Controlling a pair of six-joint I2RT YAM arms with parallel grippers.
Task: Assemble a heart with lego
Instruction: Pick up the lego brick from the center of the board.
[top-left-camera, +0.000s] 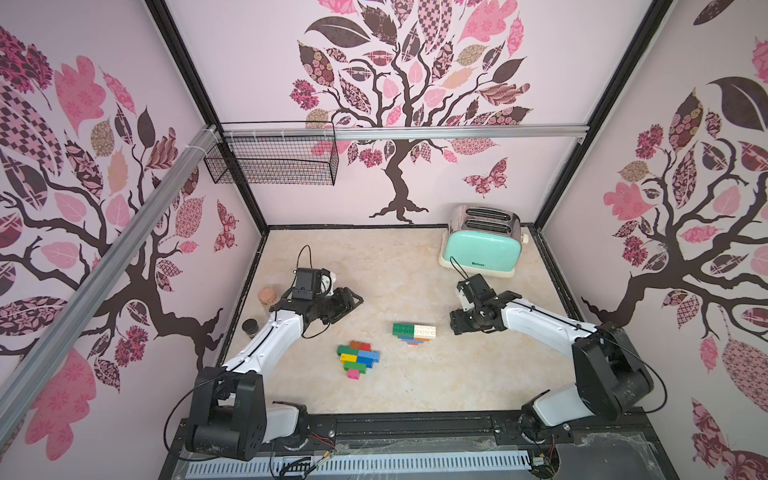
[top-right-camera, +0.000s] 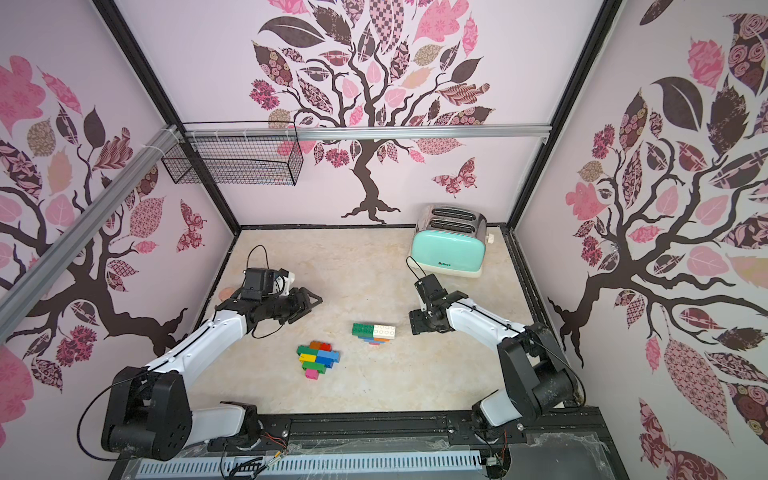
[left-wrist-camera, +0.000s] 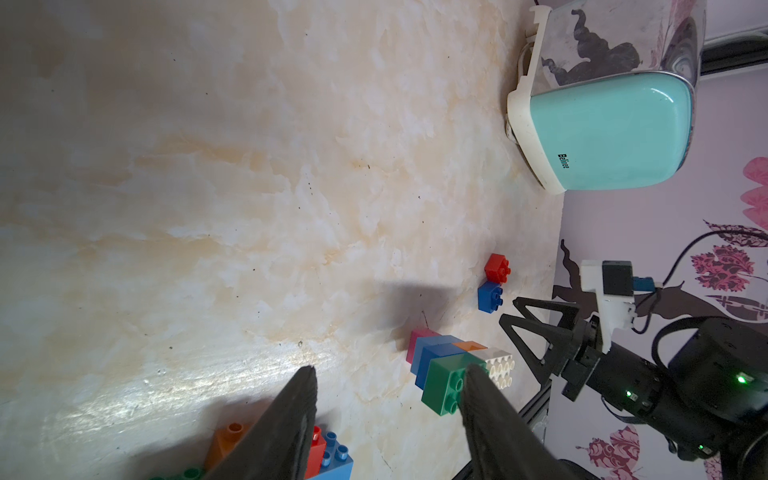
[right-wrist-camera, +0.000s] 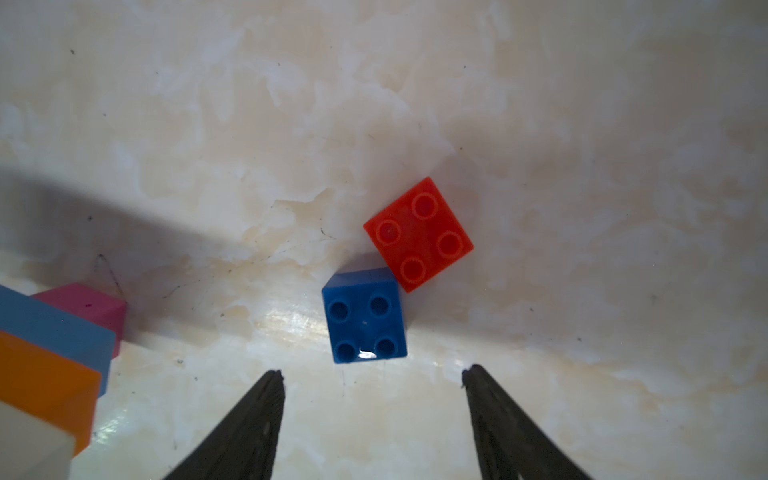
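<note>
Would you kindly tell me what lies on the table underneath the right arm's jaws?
A loose blue brick and a loose red brick, both square, four-stud plastic, lie side by side beneath the open right jaws. In both top views the right arm covers them.

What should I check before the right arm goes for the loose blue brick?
1. right hand empty, jaws apart: ok.
2. blue brick flat on the table, studs up: ok.
3. blue brick between the fingers: not ok; it lies just ahead of the fingertips.
4. blue brick free of neighbours: not ok; the red brick looks pressed against one corner.
5. green-and-white stack clear of the right hand: ok; apart, off to one side.
6. left hand out of the way: ok; open, empty, well away from both loose bricks.
</note>
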